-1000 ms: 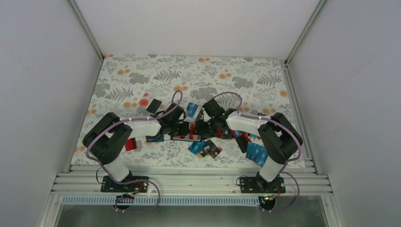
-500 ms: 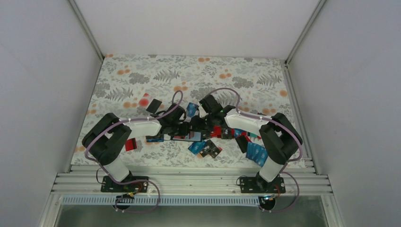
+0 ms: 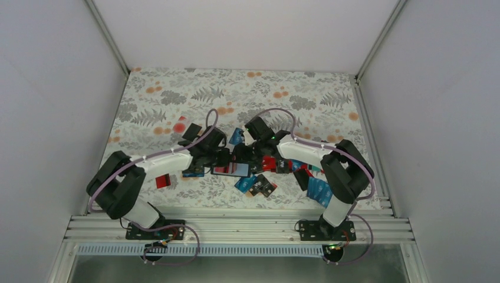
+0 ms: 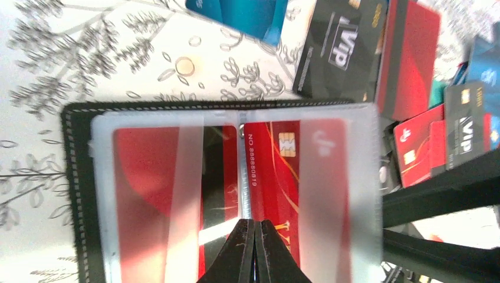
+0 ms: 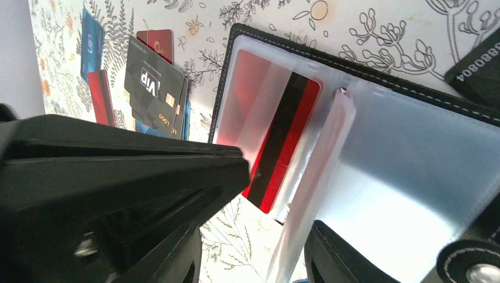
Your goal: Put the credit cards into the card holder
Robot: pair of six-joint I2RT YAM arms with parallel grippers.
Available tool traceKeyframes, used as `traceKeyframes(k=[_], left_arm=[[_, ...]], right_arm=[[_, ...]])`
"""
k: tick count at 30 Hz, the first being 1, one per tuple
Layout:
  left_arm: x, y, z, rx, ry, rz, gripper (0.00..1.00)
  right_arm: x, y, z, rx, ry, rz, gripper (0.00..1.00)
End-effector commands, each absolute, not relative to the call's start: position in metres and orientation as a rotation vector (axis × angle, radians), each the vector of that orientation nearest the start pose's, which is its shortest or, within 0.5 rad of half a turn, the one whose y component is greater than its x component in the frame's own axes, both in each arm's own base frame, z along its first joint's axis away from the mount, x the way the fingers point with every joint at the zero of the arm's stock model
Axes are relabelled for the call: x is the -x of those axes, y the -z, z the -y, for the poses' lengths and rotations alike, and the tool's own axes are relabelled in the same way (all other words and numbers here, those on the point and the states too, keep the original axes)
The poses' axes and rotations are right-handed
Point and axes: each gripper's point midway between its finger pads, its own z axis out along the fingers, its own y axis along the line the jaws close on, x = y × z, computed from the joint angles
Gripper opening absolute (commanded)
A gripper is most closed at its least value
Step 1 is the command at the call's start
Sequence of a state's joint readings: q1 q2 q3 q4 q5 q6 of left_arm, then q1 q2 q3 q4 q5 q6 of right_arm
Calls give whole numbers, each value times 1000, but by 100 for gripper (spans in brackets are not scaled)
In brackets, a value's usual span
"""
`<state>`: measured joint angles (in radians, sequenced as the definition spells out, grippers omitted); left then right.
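- Card holder (image 4: 73,177) open on the bench (image 3: 295,94), centre; red cards (image 4: 141,194) sleeved inside.
- Left hand (image 4: 255,227) pinched shut at its spine; right hand (image 5: 277,206) spread around a raised sleeve (image 5: 309,171).
- Next, I reckon: feed a loose credit card (image 4: 339,50) in.

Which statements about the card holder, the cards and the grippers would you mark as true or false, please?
1. The card holder lies open on the table. True.
2. Its clear sleeves are all empty. False: red cards show through the sleeves.
3. A black VIP card lies on the table outside the holder. True.
4. The left gripper has its fingers spread wide apart. False: its fingers are pressed together at the holder's centre fold.
5. The tablecloth is plain white. False: it carries a grey and orange floral print.
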<state>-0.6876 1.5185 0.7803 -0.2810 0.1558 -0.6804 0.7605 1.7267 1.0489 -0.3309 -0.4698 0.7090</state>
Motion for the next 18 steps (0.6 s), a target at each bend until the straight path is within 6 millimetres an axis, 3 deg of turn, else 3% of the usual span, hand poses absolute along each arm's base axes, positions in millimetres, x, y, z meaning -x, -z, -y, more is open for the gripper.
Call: traceKeyframes(k=[1,8,14,18], left_arm=[[-265,-74,235,-2,632,-2696,2],[-259,-87,200,87,560,-2676,2],[-248,-105,163,155,475,-2633,2],[-241,-120,157,132,485,-2597,2]], right_arm=[[-246,-82,-357,329,-1095,-2807,46],[-249,-84,-380,373,-1117,-2805,46],[-250,-75,-416,466,-1181,-2815,46],[-251,-93,-427,532,-1251,-2761,49]])
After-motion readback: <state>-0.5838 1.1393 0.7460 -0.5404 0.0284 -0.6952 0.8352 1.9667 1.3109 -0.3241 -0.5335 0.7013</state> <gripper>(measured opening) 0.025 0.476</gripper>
